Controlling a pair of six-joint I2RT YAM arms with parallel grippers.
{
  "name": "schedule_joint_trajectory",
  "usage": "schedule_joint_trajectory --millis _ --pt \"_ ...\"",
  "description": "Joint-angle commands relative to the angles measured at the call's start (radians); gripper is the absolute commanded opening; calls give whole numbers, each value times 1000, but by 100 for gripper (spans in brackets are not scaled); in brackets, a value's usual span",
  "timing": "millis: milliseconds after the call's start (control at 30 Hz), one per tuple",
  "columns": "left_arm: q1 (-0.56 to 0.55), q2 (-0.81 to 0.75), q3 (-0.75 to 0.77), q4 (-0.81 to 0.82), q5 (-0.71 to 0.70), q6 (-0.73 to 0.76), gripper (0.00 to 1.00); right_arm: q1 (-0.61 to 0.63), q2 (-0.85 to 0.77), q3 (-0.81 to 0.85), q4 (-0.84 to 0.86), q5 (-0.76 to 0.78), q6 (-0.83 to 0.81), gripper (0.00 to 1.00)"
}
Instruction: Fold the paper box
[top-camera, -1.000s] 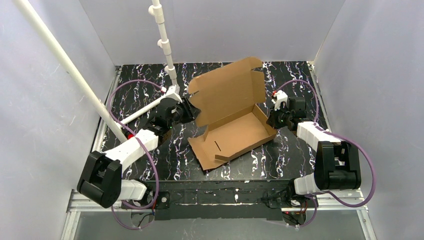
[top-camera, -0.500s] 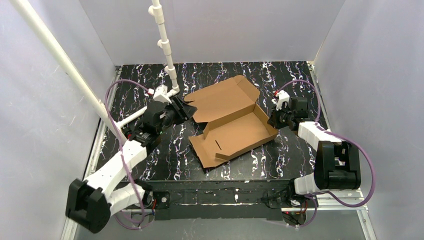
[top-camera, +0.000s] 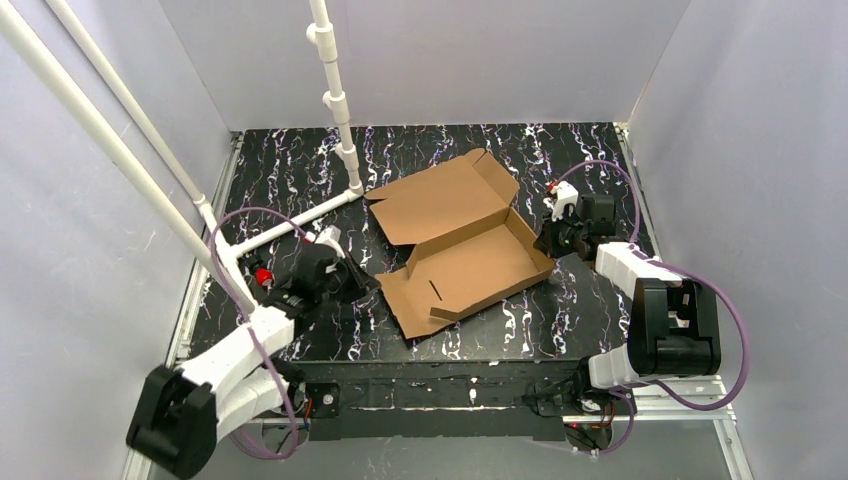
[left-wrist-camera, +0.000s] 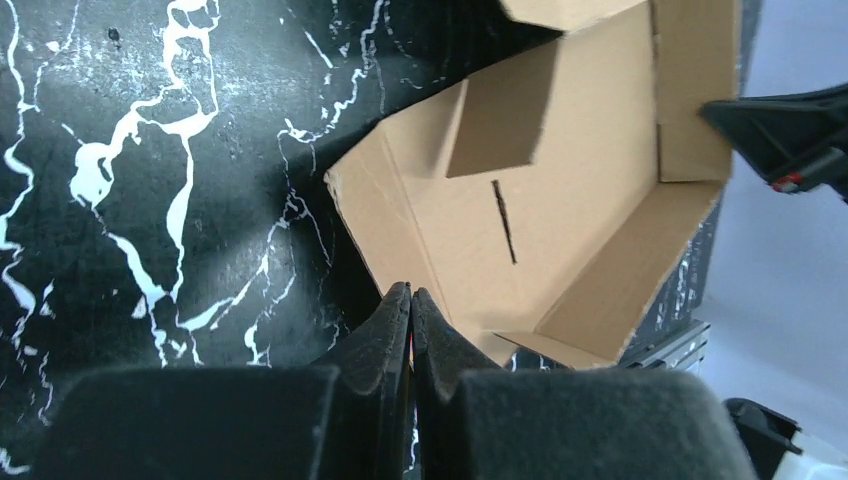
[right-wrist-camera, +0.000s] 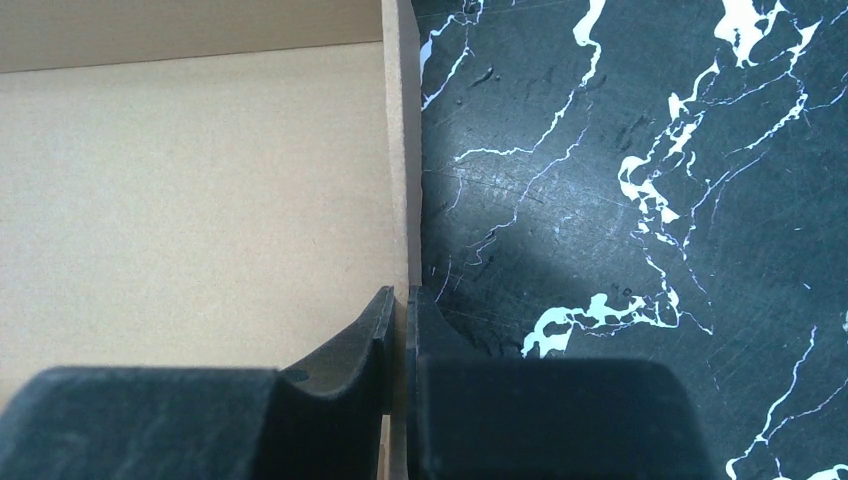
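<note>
The paper box (top-camera: 470, 265) is brown cardboard in the middle of the table, its tray open upward and its lid (top-camera: 440, 200) laid back toward the far side. My left gripper (top-camera: 357, 282) is shut and empty, just off the tray's near-left corner. In the left wrist view the closed gripper (left-wrist-camera: 410, 292) points at the tray (left-wrist-camera: 570, 190) and its slot (left-wrist-camera: 503, 220). My right gripper (top-camera: 546, 243) is shut on the tray's right side wall. In the right wrist view the wall's edge (right-wrist-camera: 402, 150) runs into the closed gripper (right-wrist-camera: 402, 292).
White pipes (top-camera: 335, 100) stand at the back left, and one (top-camera: 290, 222) lies across the table behind my left arm. Purple cables (top-camera: 245, 215) loop over both arms. Grey walls close in three sides. My right arm's black body (left-wrist-camera: 790, 140) shows to the right of the box.
The lid stood raised against my left gripper a second ago. It has dropped back low, and my left arm has pulled away to the near left. My right gripper has kept its hold.
</note>
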Motion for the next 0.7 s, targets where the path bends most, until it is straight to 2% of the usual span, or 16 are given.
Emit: schedule_joint_trajectory --millis 0,67,167,367,433,533,600,667 --pt "-1 176 96 104 42 -13 1 -5 14 11 1 -26 16 13" --pt "-19 249 132 135 58 -20 1 -5 12 10 1 -26 14 13" --pt "-63 279 152 146 13 -25 1 -5 6 9 1 -26 16 13" --pt "-193 332 194 137 -270 -55 0 -5 17 14 1 -37 19 13" --pt "-224 379 240 84 -371 -80 0 -5 13 13 1 -38 17 13" --pt "-252 462 370 -144 -527 -119 0 -5 2 9 1 -38 17 13" --pt "-260 492 419 -226 -570 -123 0 -5 0 8 1 -40 17 13" --pt "-262 489 420 -232 -577 -108 0 -5 3 11 1 -42 18 13"
